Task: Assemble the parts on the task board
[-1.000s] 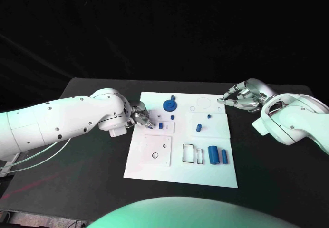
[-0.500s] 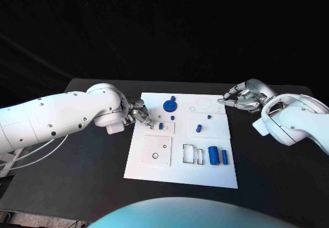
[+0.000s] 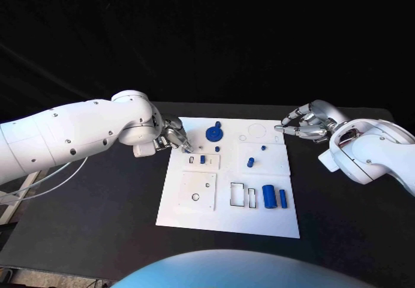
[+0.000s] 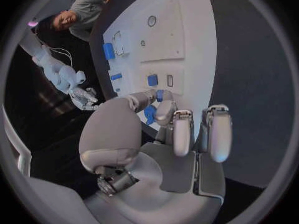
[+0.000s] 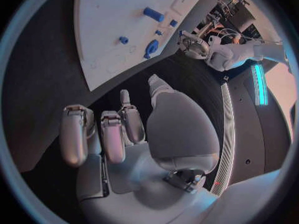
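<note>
Task board [image 3: 259, 222] sits mid-table w/ blue parts [image 3: 274, 196] on it. You've got the left hand [image 3: 176, 141] at the board's left edge, fingers loosely curled, holding a small blue part. Right hand [image 3: 304, 126] off its far right corner, empty, fingers nearly closed.

Bare black table [image 3: 104, 210] lies open on both sides of the task board [image 3: 226, 222]. The left hand [image 3: 176, 141] crowds the board's left edge, the right hand [image 3: 303, 127] its far right corner; blue parts [image 3: 274, 196] dot the middle.
</note>
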Robot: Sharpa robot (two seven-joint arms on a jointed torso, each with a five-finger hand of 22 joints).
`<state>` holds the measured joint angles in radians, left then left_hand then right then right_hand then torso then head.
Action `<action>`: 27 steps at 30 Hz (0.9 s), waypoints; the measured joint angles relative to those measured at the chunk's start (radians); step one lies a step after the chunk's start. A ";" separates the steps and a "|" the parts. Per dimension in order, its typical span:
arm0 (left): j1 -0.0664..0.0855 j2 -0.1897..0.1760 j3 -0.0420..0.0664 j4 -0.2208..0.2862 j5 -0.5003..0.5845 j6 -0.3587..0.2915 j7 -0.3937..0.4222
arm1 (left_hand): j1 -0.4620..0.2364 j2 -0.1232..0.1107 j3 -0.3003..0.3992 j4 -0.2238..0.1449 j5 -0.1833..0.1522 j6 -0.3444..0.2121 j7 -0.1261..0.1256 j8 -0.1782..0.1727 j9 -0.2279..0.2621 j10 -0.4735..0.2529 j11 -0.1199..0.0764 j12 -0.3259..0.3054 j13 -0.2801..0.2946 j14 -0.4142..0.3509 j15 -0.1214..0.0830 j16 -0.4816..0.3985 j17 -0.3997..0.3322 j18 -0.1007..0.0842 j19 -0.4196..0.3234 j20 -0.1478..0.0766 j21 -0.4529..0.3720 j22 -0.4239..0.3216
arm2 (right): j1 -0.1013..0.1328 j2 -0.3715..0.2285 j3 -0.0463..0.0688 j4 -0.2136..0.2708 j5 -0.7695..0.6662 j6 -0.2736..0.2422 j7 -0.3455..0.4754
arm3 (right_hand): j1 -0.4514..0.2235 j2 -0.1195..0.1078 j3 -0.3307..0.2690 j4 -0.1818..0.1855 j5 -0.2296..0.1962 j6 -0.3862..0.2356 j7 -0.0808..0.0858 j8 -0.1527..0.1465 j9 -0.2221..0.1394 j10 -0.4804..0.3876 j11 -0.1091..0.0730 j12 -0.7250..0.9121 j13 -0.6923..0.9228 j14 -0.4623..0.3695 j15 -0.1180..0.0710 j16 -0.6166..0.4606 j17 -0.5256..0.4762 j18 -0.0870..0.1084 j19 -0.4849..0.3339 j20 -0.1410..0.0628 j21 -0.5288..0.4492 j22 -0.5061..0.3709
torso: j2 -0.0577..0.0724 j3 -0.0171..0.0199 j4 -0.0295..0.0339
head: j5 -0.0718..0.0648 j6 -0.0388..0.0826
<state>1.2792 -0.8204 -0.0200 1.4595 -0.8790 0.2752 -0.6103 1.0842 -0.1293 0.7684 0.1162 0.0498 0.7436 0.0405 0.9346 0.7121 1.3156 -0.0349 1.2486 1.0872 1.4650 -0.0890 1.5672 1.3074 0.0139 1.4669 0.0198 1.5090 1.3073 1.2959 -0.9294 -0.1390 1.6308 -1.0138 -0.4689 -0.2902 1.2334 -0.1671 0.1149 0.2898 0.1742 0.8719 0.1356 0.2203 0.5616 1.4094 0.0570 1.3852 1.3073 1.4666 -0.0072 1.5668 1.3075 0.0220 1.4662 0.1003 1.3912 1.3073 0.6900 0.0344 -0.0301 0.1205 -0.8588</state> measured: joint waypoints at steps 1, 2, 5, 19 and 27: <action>0.005 0.010 -0.002 -0.018 0.014 0.022 -0.003 | 0.000 0.000 0.000 0.000 0.000 0.000 0.000 0.000 0.000 -0.004 0.004 -0.006 -0.006 0.000 0.000 0.000 0.000 0.000 0.000 0.000 -0.001 0.000 | 0.000 0.000 0.000 0.000 0.000 0.000 0.000 | 0.000 0.000 0.000 0.000 0.000 0.000 0.000 0.000 0.000 0.000 0.000 0.000 0.000 0.000 0.000 0.000 0.000 0.000 0.000 0.000 0.000 0.000 | 0.000 0.0000 0.0000 | 0.000 -0.001; 0.010 0.020 -0.005 -0.035 0.027 0.043 -0.007 | 0.000 0.000 0.000 0.000 0.000 0.000 0.000 0.000 0.000 -0.005 0.005 -0.006 -0.008 0.000 0.000 0.000 0.000 0.000 0.000 0.000 -0.001 0.000 | 0.000 0.001 0.000 0.000 0.000 0.000 0.000 | 0.004 0.004 0.000 0.000 0.000 0.000 0.000 0.000 0.000 0.000 0.000 0.000 0.000 0.000 0.000 0.000 0.000 0.000 0.000 0.000 0.000 0.001 | 0.000 0.0000 -0.0001 | 0.001 -0.001; 0.026 0.053 -0.015 -0.094 0.075 0.124 -0.019 | 0.000 0.000 0.000 0.000 0.000 0.000 0.000 0.000 0.000 -0.005 0.005 -0.006 -0.012 0.000 0.000 0.000 0.000 0.000 0.000 0.000 -0.005 0.000 | 0.000 0.002 0.000 -0.001 0.000 0.000 0.000 | 0.004 0.004 0.000 0.000 0.000 0.000 0.000 0.000 0.000 0.000 0.000 0.000 0.000 0.000 0.000 0.000 0.000 0.000 0.000 0.000 0.000 0.001 | 0.000 0.0001 0.0000 | 0.002 -0.003; 0.059 0.167 -0.052 -0.269 0.195 0.387 -0.064 | -0.004 0.004 -0.007 -0.007 0.006 0.004 0.004 -0.003 -0.006 -0.009 0.008 -0.011 -0.016 0.004 0.003 0.000 0.000 0.000 -0.001 0.006 -0.008 0.000 | 0.000 0.007 0.000 -0.003 0.000 0.001 -0.001 | 0.004 0.004 0.000 0.000 0.006 0.000 0.000 0.000 0.001 0.000 0.000 0.000 0.000 0.000 0.000 0.000 0.000 0.000 0.000 0.000 0.000 0.001 | -0.001 0.0008 -0.0001 | 0.004 -0.004; 0.061 0.199 -0.064 -0.287 0.160 0.398 -0.067 | -0.007 0.001 -0.007 -0.007 0.006 0.004 0.005 -0.004 -0.007 -0.006 0.012 -0.011 -0.007 0.004 0.003 0.000 0.000 0.000 0.000 0.007 -0.008 0.000 | 0.000 0.008 0.000 -0.003 0.000 0.001 -0.001 | 0.004 0.004 -0.003 -0.003 0.006 0.000 0.000 0.000 0.001 0.000 0.000 0.000 0.000 0.000 0.000 0.000 0.000 0.000 0.000 0.000 0.000 0.001 | 0.000 -0.0003 0.0001 | 0.005 -0.004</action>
<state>1.3403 -0.6216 -0.0844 1.1728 -0.7192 0.6735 -0.6773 1.0773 -0.1281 0.7611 0.1088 0.0557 0.7474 0.0450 0.9310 0.7054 1.3099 -0.0228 1.2373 1.0799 1.4686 -0.0855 1.5672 1.3074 0.0138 1.4671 0.0270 1.5007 1.3073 1.2959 -0.9212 -0.1390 1.6274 -1.0142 -0.4682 -0.2911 1.2373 -0.1632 0.1120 0.2869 0.1802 0.8719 0.1356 0.2203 0.5623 1.4094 0.0570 1.3852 1.3073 1.4666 -0.0072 1.5668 1.3074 0.0220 1.4662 0.1003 1.3912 1.3079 0.6899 0.0341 -0.0300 0.1253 -0.8630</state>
